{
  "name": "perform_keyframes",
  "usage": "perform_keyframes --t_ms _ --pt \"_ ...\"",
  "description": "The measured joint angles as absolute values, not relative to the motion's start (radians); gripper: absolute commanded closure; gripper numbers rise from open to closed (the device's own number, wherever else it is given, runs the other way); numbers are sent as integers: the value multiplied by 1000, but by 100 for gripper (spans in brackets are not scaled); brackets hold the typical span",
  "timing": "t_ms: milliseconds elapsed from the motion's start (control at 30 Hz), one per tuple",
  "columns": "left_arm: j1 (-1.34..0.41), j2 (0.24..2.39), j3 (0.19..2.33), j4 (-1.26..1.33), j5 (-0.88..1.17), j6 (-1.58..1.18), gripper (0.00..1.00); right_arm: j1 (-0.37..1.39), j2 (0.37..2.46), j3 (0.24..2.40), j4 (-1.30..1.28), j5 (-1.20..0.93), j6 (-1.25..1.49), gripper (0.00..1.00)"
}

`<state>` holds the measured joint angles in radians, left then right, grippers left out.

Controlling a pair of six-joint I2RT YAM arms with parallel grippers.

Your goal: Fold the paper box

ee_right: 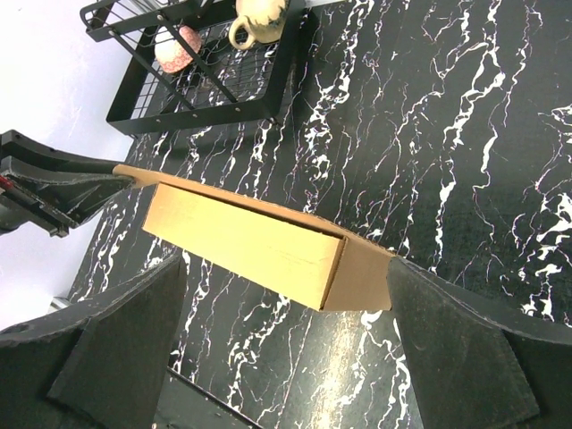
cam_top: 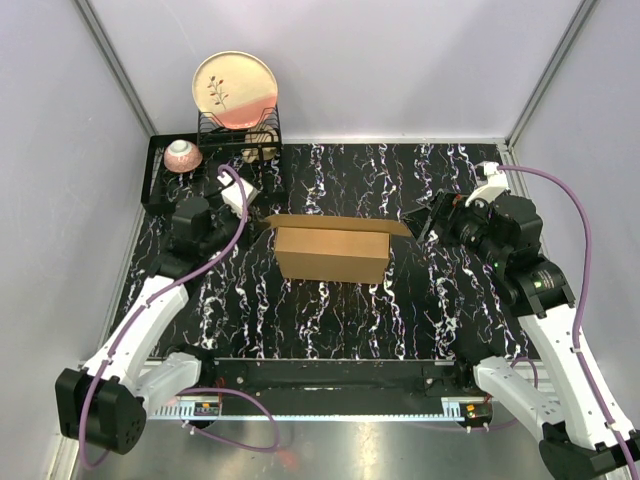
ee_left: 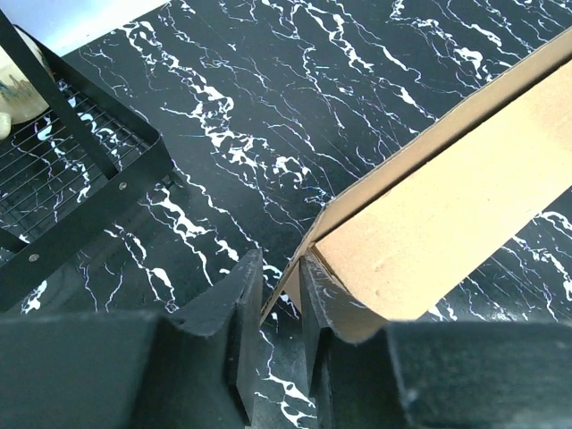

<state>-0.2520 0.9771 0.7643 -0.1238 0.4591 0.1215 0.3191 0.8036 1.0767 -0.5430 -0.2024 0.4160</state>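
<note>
The paper box (cam_top: 333,255) is a brown carton lying lengthwise in the middle of the black marbled table, with a flap open along its far top edge. My left gripper (cam_top: 258,215) is at the box's far left corner. In the left wrist view its fingers (ee_left: 241,304) stand close together, and the thin left end flap (ee_left: 290,277) of the paper box (ee_left: 465,206) is between them, not yet pinched. My right gripper (cam_top: 425,222) is just off the box's right end. In the right wrist view it (ee_right: 281,286) is wide open, and the paper box (ee_right: 250,246) lies ahead between its fingers, untouched.
A black wire dish rack (cam_top: 165,190) stands at the far left corner. It holds an upright pink plate (cam_top: 235,92), a pink bowl (cam_top: 183,155) and a cream mug (cam_top: 262,150). Grey walls close the table on three sides. The rack's edge (ee_left: 80,206) lies close to the left gripper.
</note>
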Motion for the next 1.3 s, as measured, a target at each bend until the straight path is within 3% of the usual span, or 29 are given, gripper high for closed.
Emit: perform_keyframes --t_ms 367,667,900,1100,1300 --pt "-254 935 749 -108 445 59 87 319 979 1176 -666 -81 416 0" --pt "-282 909 709 -91 409 27 97 320 919 1158 -671 17 419 0" --pt "-324 847 652 -56 336 18 100 320 751 1044 -541 -134 410 1" --pt "-371 786 616 -54 255 32 100 321 850 1063 -551 -197 339 19" --pt "-392 802 617 -41 216 47 100 321 891 1042 -543 -200 239 15"
